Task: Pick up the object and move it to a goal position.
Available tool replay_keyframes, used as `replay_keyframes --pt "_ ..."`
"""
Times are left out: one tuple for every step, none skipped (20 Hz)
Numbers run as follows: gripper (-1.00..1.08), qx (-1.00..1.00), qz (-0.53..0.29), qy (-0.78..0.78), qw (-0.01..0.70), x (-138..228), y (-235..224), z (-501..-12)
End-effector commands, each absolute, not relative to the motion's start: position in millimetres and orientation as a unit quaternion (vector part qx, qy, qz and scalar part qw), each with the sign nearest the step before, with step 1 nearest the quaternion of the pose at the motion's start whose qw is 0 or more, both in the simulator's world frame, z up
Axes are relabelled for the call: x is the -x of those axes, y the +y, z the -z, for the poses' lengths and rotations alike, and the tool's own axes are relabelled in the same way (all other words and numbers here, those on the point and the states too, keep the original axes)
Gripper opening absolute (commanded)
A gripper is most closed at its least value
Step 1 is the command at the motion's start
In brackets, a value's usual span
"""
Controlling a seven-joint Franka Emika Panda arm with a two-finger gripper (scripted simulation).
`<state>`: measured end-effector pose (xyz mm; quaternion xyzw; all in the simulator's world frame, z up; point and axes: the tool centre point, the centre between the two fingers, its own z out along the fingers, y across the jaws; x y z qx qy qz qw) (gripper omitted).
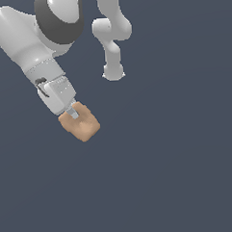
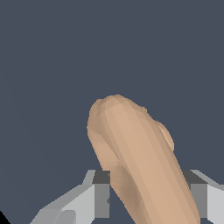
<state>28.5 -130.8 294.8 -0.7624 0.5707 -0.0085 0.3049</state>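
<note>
object (image 1: 81, 124): tan-orange, matte, plain | gripper (image 1: 73, 113): light grey fingers, white body, dark grey pads | arm (image 1: 27, 36): white, dark grey joint band | background (image 1: 178, 158): flat dark slate blue

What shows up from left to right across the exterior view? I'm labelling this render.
Arm's large white link → pincer, holding the tan lumpy block → the arm's base column, standing apart at the exterior view's upper centre.

open dark floor (image 1: 178, 172) all around, unobstructed
</note>
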Motion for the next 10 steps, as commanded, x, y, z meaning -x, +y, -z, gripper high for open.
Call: replay_keyframes --pt "-1.0 0.757 0.052 0.578 0.302 -28 -151 -333" --pt "-1.0 0.755 0.067 0.58 0.3 -27 -158 -346" --pt "-1.0 0.752 0.08 0.582 0.299 -26 -164 -358" --pt "-1.0 0.75 0.093 0.583 0.298 -24 -169 -369" --pt "-1.0 0.748 0.104 0.584 0.296 -23 -173 -380" --pt "-1.0 0.746 0.115 0.585 0.295 -21 -177 -389" --pt "-1.0 0.745 0.124 0.586 0.294 -20 -180 -398" --pt "-1.0 0.743 0.133 0.587 0.293 -18 -183 -406" --pt "-1.0 0.741 0.14 0.588 0.292 -17 -186 -413" --pt "-1.0 0.74 0.147 0.588 0.291 -15 -188 -419"
